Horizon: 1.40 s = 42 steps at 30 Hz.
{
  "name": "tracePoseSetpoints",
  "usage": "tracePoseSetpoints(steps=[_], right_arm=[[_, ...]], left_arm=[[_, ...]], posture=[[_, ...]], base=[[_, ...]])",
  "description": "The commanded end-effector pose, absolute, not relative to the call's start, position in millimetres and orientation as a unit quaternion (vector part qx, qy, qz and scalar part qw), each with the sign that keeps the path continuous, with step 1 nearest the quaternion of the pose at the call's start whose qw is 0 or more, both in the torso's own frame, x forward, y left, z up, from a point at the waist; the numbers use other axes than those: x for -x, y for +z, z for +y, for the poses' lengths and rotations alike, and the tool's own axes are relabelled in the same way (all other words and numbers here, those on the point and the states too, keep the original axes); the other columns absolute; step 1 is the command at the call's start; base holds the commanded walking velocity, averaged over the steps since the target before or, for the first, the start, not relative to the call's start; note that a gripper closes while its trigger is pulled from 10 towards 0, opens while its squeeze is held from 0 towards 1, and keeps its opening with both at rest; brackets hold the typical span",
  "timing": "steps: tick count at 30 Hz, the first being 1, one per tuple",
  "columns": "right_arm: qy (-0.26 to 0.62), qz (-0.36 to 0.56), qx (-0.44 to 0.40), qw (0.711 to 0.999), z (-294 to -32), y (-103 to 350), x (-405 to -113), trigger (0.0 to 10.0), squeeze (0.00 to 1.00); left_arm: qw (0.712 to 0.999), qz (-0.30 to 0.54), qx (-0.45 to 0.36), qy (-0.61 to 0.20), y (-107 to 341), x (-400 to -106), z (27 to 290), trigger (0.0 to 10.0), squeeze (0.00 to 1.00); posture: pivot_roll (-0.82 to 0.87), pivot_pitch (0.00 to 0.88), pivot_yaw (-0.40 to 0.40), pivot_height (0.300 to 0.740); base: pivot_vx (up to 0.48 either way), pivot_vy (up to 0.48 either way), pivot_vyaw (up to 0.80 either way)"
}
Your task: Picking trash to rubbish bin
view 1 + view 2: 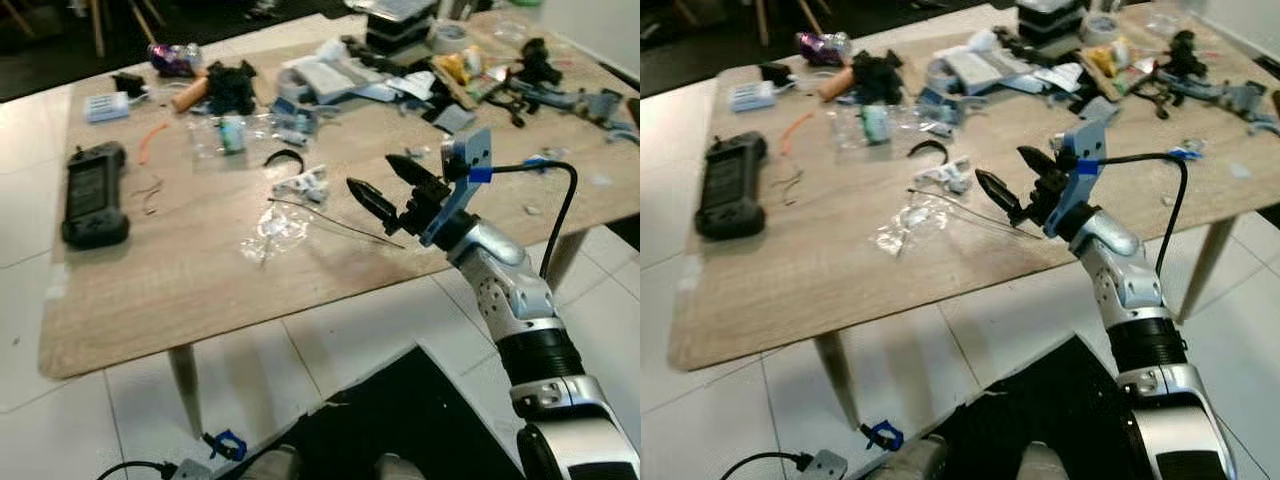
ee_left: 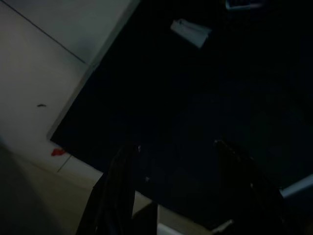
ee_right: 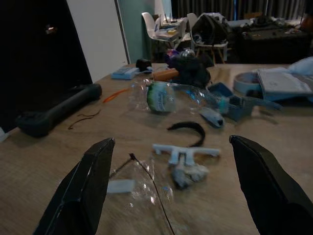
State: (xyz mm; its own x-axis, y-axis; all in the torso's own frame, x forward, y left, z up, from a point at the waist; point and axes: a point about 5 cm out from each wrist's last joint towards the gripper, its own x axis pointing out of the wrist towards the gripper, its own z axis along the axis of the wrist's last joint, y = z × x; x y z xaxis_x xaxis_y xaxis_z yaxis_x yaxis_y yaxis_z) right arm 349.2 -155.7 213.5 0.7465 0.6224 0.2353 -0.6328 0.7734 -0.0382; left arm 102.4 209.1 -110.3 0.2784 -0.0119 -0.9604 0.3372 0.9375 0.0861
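Note:
On the wooden table (image 1: 180,290) a crumpled clear plastic wrapper (image 1: 272,230) lies near the front edge. Beside it are a white plastic piece (image 1: 303,183) and a thin black wire (image 1: 335,222). Farther back are a black curved band (image 1: 283,157) and a clear bottle with a green label (image 1: 232,132). My right gripper (image 1: 370,172) hovers open just right of the wrapper, fingers pointing level across the table with nothing between them. In the right wrist view the wrapper (image 3: 146,188) lies between the spread fingers (image 3: 83,186). My left gripper (image 2: 173,144) hangs in the dark, its fingers apart.
A black handheld controller (image 1: 95,195) lies at the table's left. Mixed clutter (image 1: 400,60) crowds the far side. A black cable (image 1: 560,200) loops off my right wrist. Below are white tiles, a black mat (image 1: 400,420) and a table leg (image 1: 185,385).

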Motion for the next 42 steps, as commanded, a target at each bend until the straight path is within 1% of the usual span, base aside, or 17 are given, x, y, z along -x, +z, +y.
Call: tracePoseSetpoints(steps=[1,11,14,20,22,23,26,32,35,38,42], right_arm=[[0.323,-0.115,-0.02,0.939,-162,212,-348,10.0,0.0],[0.325,-0.11,-0.024,0.939,-161,212,-345,10.0,0.0],[0.32,-0.108,-0.024,0.941,-161,212,-347,10.0,0.0],[0.302,-0.106,-0.024,0.947,-164,212,-350,10.0,0.0],[0.295,-0.105,-0.024,0.949,-164,212,-352,10.0,0.0],[0.247,-0.098,-0.023,0.964,-171,210,-359,10.0,0.0],[0.19,-0.087,-0.001,0.978,-182,208,-367,10.0,0.0],[0.172,-0.086,0.025,0.981,-186,209,-368,10.0,0.0],[0.158,-0.085,0.028,0.983,-189,209,-369,10.0,0.0],[0.128,-0.077,0.041,0.988,-196,208,-373,10.0,0.0],[0.101,-0.067,0.073,0.99,-202,206,-376,10.0,0.0]], left_arm=[[0.785,0.591,-0.144,-0.117,-112,-99,207,10.0,0.0],[0.795,0.583,-0.13,-0.11,-111,-102,202,10.0,0.0],[0.803,0.577,-0.112,-0.101,-111,-103,202,10.0,0.0],[0.803,0.578,-0.108,-0.095,-111,-99,204,10.0,0.0],[0.803,0.579,-0.108,-0.095,-111,-100,204,10.0,0.0],[0.803,0.578,-0.106,-0.095,-111,-102,203,10.0,0.0],[0.804,0.577,-0.107,-0.101,-110,-105,203,10.0,0.0],[0.804,0.572,-0.137,-0.085,-109,-108,208,10.0,0.0],[0.807,0.571,-0.133,-0.074,-109,-109,209,10.0,0.0],[0.806,0.569,-0.147,-0.076,-108,-110,210,10.0,0.0],[0.806,0.569,-0.15,-0.069,-108,-110,213,10.0,0.0]], posture=[[-0.03,0.103,0.012,0.74],[-0.03,0.106,0.01,0.74],[-0.02,0.104,0.006,0.74],[-0.02,0.101,0.003,0.74],[-0.02,0.101,0.003,0.74],[-0.01,0.099,0.002,0.74],[-0.01,0.099,0.002,0.74],[-0.01,0.098,0.004,0.74],[-0.01,0.098,0.004,0.74],[-0.01,0.098,0.004,0.74],[0.0,0.103,0.006,0.74]], base=[[0.0,0.0,0.76],[0.0,0.0,0.76],[0.0,0.0,0.76],[0.0,0.0,0.76],[0.0,0.0,0.76],[0.0,0.0,0.43],[0.0,-0.358,0.0],[0.0,-0.455,0.0],[0.0,0.0,0.0],[0.0,0.0,0.0],[0.0,0.0,0.0]])
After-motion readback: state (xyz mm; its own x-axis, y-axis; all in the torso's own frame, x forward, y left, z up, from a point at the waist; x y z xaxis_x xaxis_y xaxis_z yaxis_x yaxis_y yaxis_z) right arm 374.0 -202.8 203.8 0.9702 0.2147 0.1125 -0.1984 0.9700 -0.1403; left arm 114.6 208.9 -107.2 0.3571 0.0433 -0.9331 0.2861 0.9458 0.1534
